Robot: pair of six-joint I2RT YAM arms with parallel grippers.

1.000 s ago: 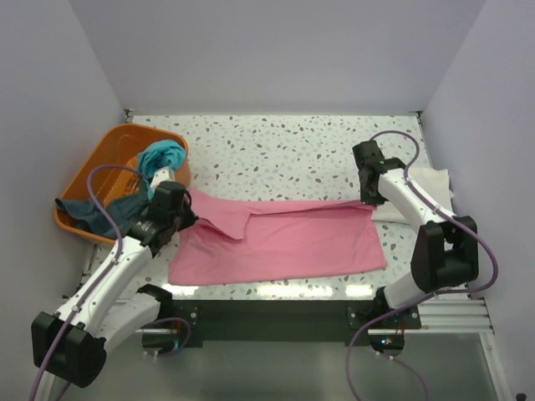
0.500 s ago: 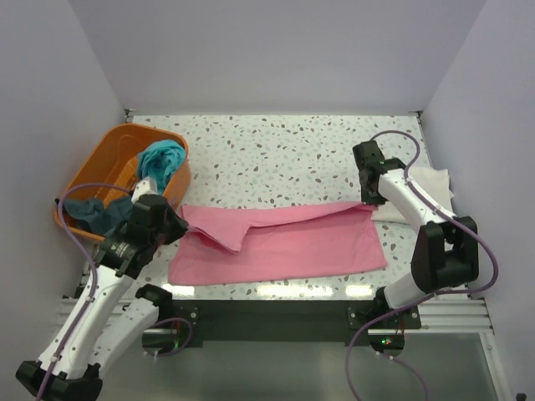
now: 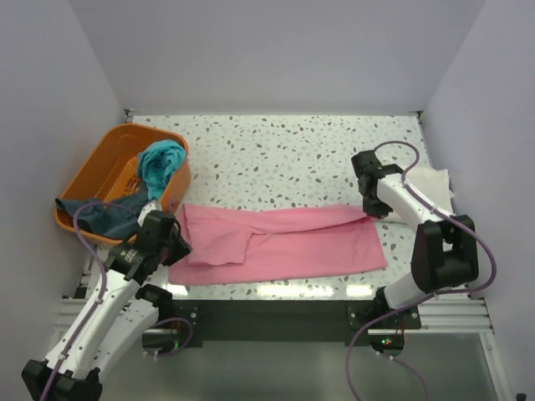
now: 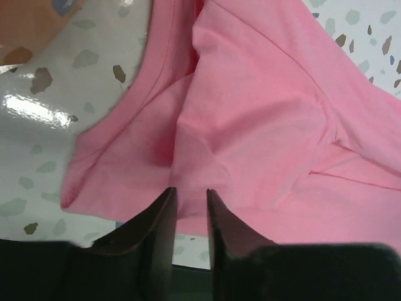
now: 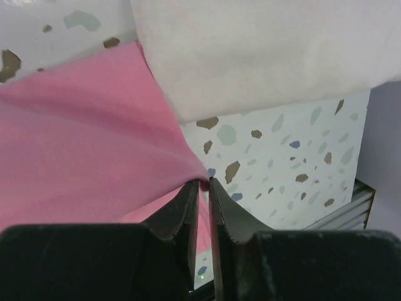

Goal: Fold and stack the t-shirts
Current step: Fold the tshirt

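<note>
The pink t-shirt (image 3: 284,242) lies across the near half of the table, folded lengthwise into a long band. My left gripper (image 3: 174,244) is at its left end. In the left wrist view the left gripper (image 4: 191,191) is open by a narrow gap, with the hem of the pink t-shirt (image 4: 263,113) lying between the tips. My right gripper (image 3: 369,210) is at the shirt's far right corner. There the right gripper (image 5: 204,182) pinches a peak of the pink t-shirt (image 5: 81,138). A cream-white t-shirt (image 3: 433,180) lies folded at the right.
The orange basket (image 3: 109,154) stands at the far left, its rim close behind my left gripper. A teal t-shirt (image 3: 160,159) hangs out of it and a dark slate-blue one (image 3: 96,213) drapes over its near edge. The cream-white t-shirt (image 5: 250,56) lies just beyond my right fingertips.
My left gripper carried the shirt's left end toward the near edge and slightly down, flattening the fold, and its jaws parted. My right gripper shifted slightly nearer.
</note>
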